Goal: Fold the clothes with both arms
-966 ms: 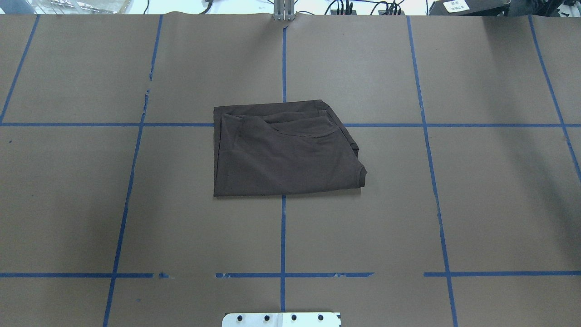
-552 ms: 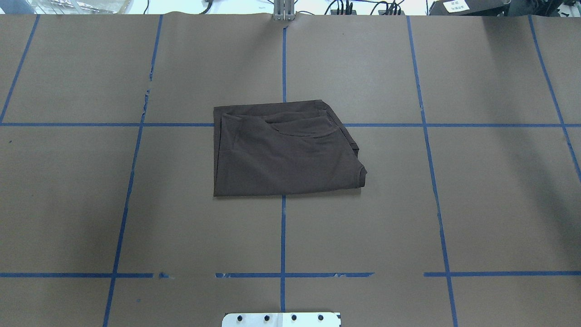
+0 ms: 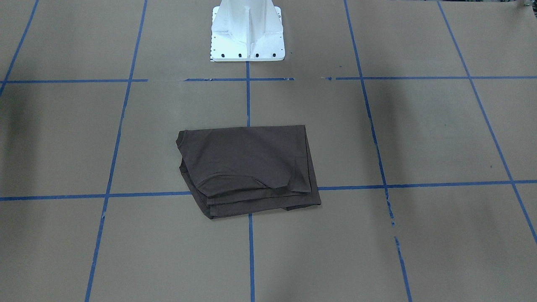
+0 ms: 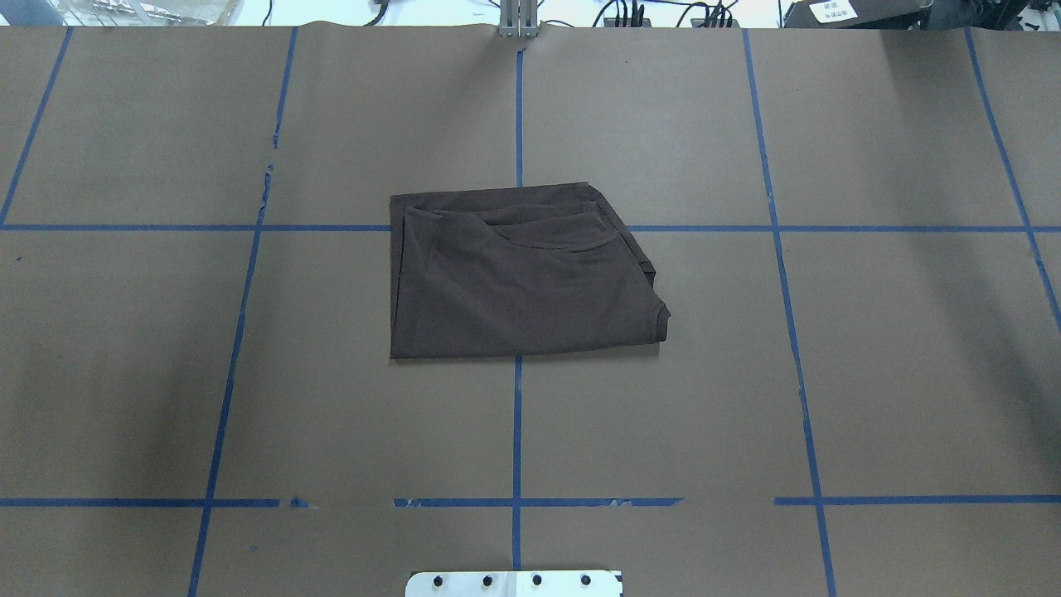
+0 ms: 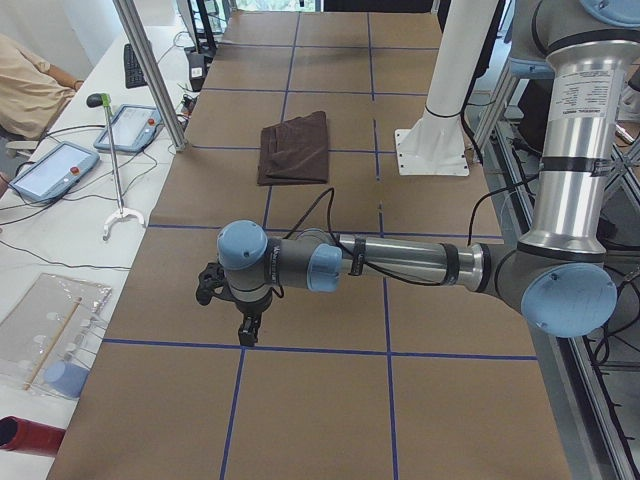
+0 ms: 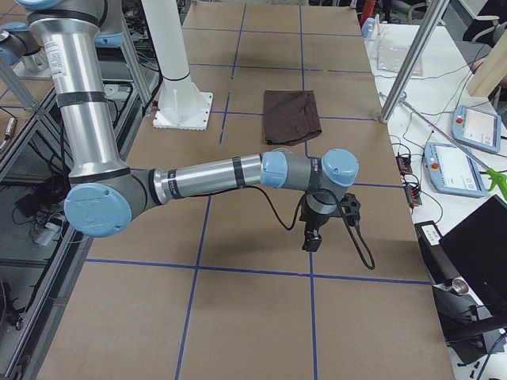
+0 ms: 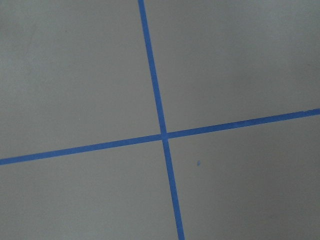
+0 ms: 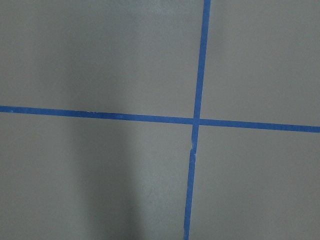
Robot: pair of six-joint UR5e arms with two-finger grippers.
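Your folded T-shirt [image 4: 518, 278] lies mid-frame in the overhead view, well apart from the left gripper [image 5: 245, 330] and right gripper [image 6: 310, 240], fingers impossible to tell open or closed; re-gripping its uneven right edge could pull layers loose.

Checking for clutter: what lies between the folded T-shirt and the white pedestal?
Only brown table paper crossed by blue tape, as the front-facing view shows.
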